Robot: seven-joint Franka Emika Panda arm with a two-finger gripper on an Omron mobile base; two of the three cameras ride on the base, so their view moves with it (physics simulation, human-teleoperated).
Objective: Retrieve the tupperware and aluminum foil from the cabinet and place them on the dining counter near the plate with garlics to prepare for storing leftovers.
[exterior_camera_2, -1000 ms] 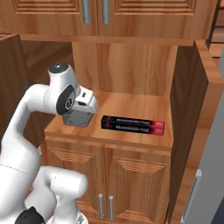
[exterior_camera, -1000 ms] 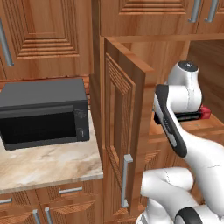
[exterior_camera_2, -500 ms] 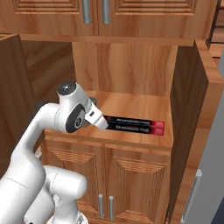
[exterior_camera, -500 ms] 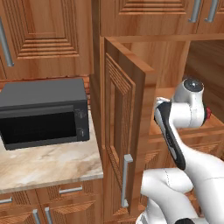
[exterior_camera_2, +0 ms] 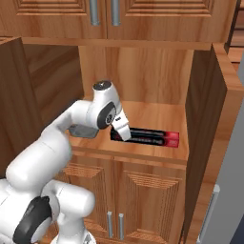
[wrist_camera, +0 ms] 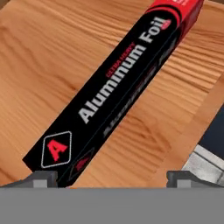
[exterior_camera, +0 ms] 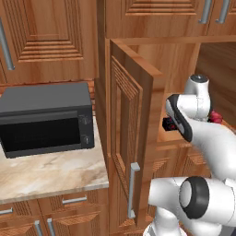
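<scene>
The cabinet (exterior_camera_2: 152, 112) stands open, its carved door (exterior_camera: 133, 120) swung out toward me. On its wood shelf lies the aluminum foil (exterior_camera_2: 148, 137), a long black box with a red end; the hand view shows it running diagonally as the aluminum foil (wrist_camera: 113, 87). My gripper (wrist_camera: 112, 178) is open just above the box's black left end, one fingertip to each side and nothing between them. From the right base view, the gripper (exterior_camera_2: 125, 136) hangs over that same end. The dark grey tupperware (exterior_camera_2: 82, 131) sits on the shelf to the left, partly hidden behind my arm.
A black microwave (exterior_camera: 46, 120) stands on the marbled counter (exterior_camera: 50, 175) left of the open door. The right cabinet door (exterior_camera_2: 209, 128) juts out beside the shelf. Closed cabinets sit above and below the shelf.
My hand has swung away from the tupperware, dropped lower and turned down over the left end of the foil box. The foil and tupperware have not moved.
</scene>
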